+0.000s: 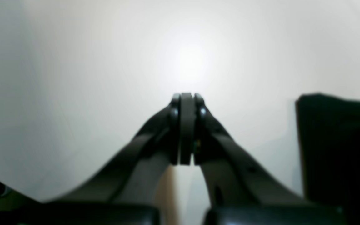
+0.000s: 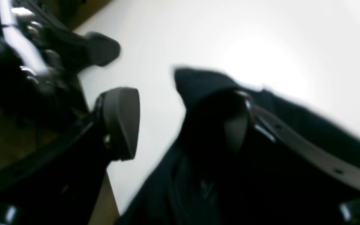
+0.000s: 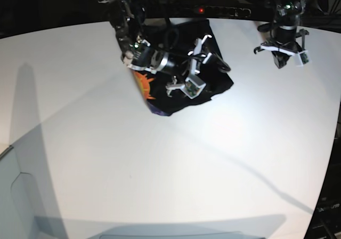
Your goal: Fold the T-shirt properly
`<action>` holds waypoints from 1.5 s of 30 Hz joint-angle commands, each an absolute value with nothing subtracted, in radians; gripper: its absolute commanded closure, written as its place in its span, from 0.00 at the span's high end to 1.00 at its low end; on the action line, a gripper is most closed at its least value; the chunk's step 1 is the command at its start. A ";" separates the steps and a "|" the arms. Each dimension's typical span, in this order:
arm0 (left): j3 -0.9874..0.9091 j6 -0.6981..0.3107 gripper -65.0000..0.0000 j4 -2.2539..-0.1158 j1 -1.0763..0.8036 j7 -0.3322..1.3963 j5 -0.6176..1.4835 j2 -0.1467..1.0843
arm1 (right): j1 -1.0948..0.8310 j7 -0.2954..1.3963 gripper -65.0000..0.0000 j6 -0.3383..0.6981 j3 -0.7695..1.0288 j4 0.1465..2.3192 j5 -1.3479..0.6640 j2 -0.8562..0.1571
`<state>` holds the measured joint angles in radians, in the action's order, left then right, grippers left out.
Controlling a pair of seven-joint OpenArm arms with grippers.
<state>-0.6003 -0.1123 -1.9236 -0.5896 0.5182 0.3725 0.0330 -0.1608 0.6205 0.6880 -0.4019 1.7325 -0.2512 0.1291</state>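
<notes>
The black T-shirt point(image 3: 217, 82) lies bunched at the table's far middle, with its orange and purple print point(image 3: 145, 84) showing at its left edge. My right gripper point(image 3: 209, 57) is open over the shirt. In the right wrist view point(image 2: 180, 125) one finger point(image 2: 120, 122) hangs over bare table and the other point(image 2: 239, 125) rests against the black cloth point(image 2: 205, 84). My left gripper point(image 3: 279, 63) is shut and empty, held over bare table to the right of the shirt. In the left wrist view its fingertips point(image 1: 186, 97) are pressed together, and a shirt edge point(image 1: 339, 140) shows at the right.
The white table point(image 3: 160, 169) stretches wide toward the front. Dark equipment and cables point(image 3: 224, 9) line the far edge behind the shirt. The right arm's body point(image 3: 139, 52) lies over the shirt's left part. The table's right edge point(image 3: 331, 159) curves down.
</notes>
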 commanded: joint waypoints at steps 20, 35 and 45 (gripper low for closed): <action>-0.633 -0.116 0.18 -1.983 -0.584 0.498 0.380 0.039 | -0.375 0.579 0.65 0.667 -0.332 2.000 -0.271 -0.104; -0.704 -0.116 0.38 -1.982 -0.596 0.498 0.552 0.050 | -0.375 0.545 0.64 0.667 -0.410 2.032 -0.272 -0.085; -0.704 -0.116 0.37 -1.980 -0.598 0.499 0.552 0.050 | -0.300 0.437 0.65 0.664 -0.507 1.913 -0.015 -0.093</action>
<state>-0.6979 -0.1101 -1.9652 -0.5896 0.5209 0.5446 0.0414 -0.3046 0.4633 0.6716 -0.5030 1.8961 0.0044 -0.0990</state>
